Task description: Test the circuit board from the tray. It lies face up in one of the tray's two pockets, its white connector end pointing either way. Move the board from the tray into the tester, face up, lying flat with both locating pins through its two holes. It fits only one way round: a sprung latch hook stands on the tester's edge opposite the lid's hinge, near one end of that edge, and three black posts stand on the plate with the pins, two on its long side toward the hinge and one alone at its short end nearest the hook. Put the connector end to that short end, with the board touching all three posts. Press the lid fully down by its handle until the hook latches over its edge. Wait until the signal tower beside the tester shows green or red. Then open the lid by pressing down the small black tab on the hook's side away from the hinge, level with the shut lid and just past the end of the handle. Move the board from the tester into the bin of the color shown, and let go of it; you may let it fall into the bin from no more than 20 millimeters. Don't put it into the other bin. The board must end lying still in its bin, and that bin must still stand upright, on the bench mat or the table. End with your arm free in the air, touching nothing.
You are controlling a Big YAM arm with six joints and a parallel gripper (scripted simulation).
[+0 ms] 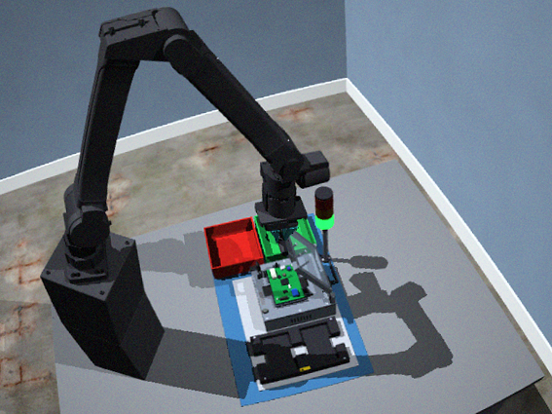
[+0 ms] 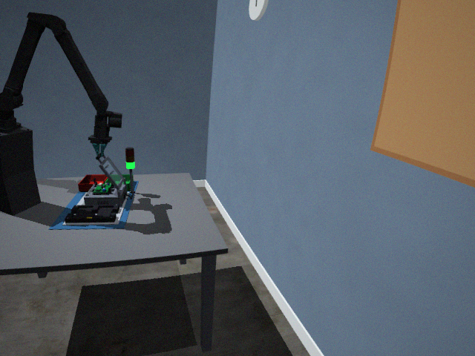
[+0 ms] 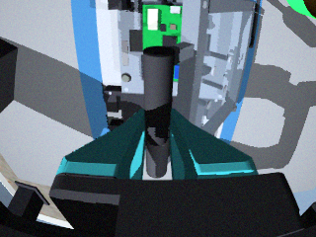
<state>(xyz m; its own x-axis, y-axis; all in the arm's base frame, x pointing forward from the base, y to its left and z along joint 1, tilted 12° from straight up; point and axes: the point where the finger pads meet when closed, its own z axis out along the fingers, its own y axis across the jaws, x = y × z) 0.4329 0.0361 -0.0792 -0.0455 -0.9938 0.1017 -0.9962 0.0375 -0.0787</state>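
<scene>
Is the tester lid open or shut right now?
Open: the lid slants up off the tester, gripper holding its handle.
</scene>
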